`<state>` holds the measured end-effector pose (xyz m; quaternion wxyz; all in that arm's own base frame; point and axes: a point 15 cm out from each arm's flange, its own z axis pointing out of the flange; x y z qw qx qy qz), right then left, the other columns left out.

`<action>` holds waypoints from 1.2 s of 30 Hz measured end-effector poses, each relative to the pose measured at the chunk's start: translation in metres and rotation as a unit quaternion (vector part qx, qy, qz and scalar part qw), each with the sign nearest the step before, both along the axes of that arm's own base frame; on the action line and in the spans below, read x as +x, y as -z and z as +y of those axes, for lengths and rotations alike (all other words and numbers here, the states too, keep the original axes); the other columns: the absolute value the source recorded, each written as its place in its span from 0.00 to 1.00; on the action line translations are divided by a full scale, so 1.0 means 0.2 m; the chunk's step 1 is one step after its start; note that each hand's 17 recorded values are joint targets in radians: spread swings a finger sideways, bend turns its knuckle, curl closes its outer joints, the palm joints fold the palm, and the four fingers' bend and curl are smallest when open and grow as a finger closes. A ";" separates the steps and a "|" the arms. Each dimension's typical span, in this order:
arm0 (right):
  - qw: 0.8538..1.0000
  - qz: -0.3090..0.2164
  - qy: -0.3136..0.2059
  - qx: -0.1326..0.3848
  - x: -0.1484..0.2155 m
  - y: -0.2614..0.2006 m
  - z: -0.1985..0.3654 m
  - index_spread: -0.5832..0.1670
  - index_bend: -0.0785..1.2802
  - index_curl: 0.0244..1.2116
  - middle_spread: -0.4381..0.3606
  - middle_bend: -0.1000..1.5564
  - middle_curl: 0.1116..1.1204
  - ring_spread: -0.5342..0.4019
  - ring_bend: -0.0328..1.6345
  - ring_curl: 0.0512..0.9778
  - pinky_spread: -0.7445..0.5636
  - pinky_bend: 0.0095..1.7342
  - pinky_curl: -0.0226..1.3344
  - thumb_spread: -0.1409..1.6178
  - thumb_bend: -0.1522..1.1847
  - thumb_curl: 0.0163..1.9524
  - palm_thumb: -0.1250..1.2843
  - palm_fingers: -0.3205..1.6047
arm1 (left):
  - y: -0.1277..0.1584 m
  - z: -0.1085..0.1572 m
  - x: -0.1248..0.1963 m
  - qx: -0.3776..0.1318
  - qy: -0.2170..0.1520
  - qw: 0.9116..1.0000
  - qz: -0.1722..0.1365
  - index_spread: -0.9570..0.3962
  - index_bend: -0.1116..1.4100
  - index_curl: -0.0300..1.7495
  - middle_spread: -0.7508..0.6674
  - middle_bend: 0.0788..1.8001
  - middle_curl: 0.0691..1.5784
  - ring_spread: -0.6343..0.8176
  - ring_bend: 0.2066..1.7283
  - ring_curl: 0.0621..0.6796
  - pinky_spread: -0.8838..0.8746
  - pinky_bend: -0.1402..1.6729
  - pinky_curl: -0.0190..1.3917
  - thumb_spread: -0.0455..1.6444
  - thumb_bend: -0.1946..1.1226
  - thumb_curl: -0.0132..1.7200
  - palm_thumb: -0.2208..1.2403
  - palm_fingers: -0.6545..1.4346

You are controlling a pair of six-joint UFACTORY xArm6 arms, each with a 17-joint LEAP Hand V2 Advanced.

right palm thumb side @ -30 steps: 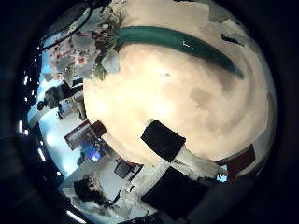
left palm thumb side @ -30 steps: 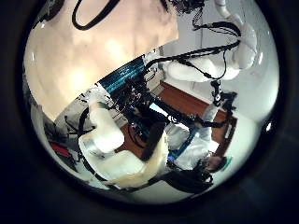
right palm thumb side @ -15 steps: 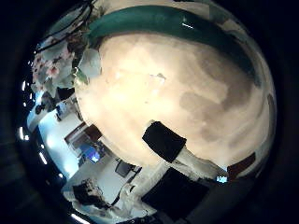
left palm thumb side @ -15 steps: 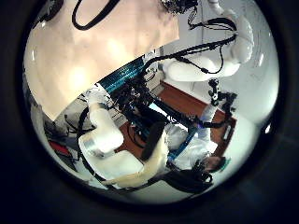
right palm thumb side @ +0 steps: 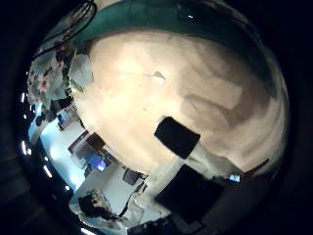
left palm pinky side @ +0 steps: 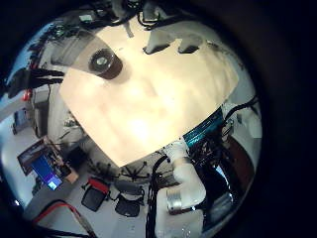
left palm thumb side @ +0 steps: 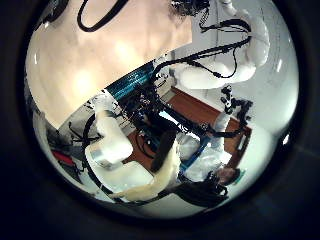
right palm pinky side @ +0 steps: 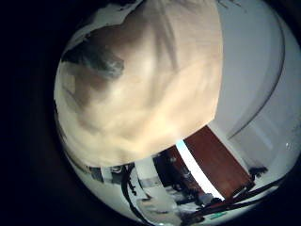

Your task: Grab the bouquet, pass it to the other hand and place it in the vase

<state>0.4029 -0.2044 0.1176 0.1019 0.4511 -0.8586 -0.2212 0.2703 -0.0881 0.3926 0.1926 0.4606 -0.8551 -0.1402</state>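
Since the earlier frames the right thumb side palm view has shifted: the bouquet (right palm thumb side: 147,20) now runs as a long arc at the very rim of that view, where before its wrapped stem crossed farther in, so the right hand (right palm thumb side: 181,137) has moved over it while the bouquet lies on the table (right palm thumb side: 147,93). The flower heads (right palm thumb side: 49,78) cluster at one end of the arc, beside the table's edge, and the stem stretches away from them past the palm. One finger of the right hand reaches in over the bare tabletop, apart from the stem; whether the hand's fingers are spread or curled cannot be told from these views. The left thumb side palm view has barely changed, and the left hand (left palm thumb side: 110,145) is held above the table, well apart from the bouquet, with the right arm (left palm thumb side: 235,50) across from it. Its fingers show only in part, so their state cannot be told either. In the left little finger side palm view the vase (left palm pinky side: 99,59) stands on the table far from that palm; what it holds cannot be made out.
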 end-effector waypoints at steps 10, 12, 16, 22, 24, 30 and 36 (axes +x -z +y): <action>0.999 -0.002 -0.015 -0.038 0.02 -0.05 -0.05 0.25 0.39 0.51 0.22 0.53 0.66 0.26 0.74 0.51 0.30 0.67 0.20 0.69 0.12 0.21 0.62 0.74 | 0.00 0.00 0.01 -0.001 0.001 1.000 -0.001 0.68 0.19 0.21 0.76 0.06 0.16 0.79 0.23 0.21 0.86 0.35 0.11 0.72 0.13 0.16 0.25 0.35; 0.998 -0.013 -0.019 -0.054 0.06 -0.10 -0.08 0.21 0.46 0.58 0.20 0.56 0.71 0.26 0.76 0.54 0.31 0.73 0.23 0.68 0.13 0.22 0.66 0.75 | 0.00 0.00 0.01 -0.001 0.001 1.000 -0.001 0.68 0.19 0.21 0.76 0.06 0.16 0.79 0.23 0.21 0.86 0.35 0.11 0.72 0.13 0.16 0.25 0.35; 0.993 -0.061 -0.026 -0.098 0.16 -0.32 -0.15 0.18 0.60 0.69 0.17 0.62 0.80 0.27 0.79 0.59 0.34 0.81 0.29 0.66 0.13 0.24 0.74 0.76 | 0.00 0.00 0.01 -0.001 0.002 1.000 -0.001 0.68 0.19 0.22 0.76 0.06 0.16 0.79 0.22 0.21 0.86 0.35 0.11 0.72 0.13 0.16 0.25 0.35; 0.976 -0.154 -0.025 -0.150 0.24 -0.70 -0.20 0.21 0.72 0.79 0.18 0.72 0.88 0.30 0.83 0.66 0.39 0.85 0.35 0.63 0.15 0.28 0.84 0.75 | 0.00 0.00 0.01 -0.002 0.004 1.000 -0.001 0.68 0.19 0.22 0.76 0.06 0.16 0.79 0.22 0.21 0.86 0.35 0.12 0.72 0.13 0.16 0.25 0.35; 0.970 -0.179 -0.025 -0.164 0.24 -0.85 -0.21 0.23 0.75 0.81 0.19 0.73 0.89 0.30 0.84 0.68 0.40 0.86 0.36 0.62 0.15 0.29 0.86 0.75 | -0.01 -0.01 0.02 -0.003 0.004 1.000 -0.003 0.68 0.19 0.22 0.76 0.06 0.16 0.79 0.22 0.21 0.86 0.35 0.12 0.72 0.13 0.16 0.25 0.35; 0.944 -0.263 -0.042 -0.194 0.17 -1.31 -0.21 0.28 0.81 0.83 0.24 0.78 0.89 0.32 0.86 0.71 0.43 0.85 0.39 0.61 0.15 0.33 0.89 0.75 | -0.04 -0.01 0.04 -0.005 0.003 1.000 -0.012 0.68 0.19 0.22 0.76 0.06 0.16 0.79 0.22 0.21 0.86 0.34 0.11 0.72 0.13 0.16 0.26 0.35; 0.923 -0.342 -0.040 -0.170 0.07 -1.65 -0.13 0.34 0.84 0.83 0.27 0.81 0.87 0.34 0.87 0.72 0.44 0.84 0.42 0.60 0.15 0.37 0.92 0.75 | -0.10 -0.03 0.06 -0.014 -0.001 0.999 -0.029 0.68 0.20 0.22 0.75 0.06 0.16 0.79 0.22 0.21 0.86 0.35 0.11 0.72 0.13 0.16 0.26 0.36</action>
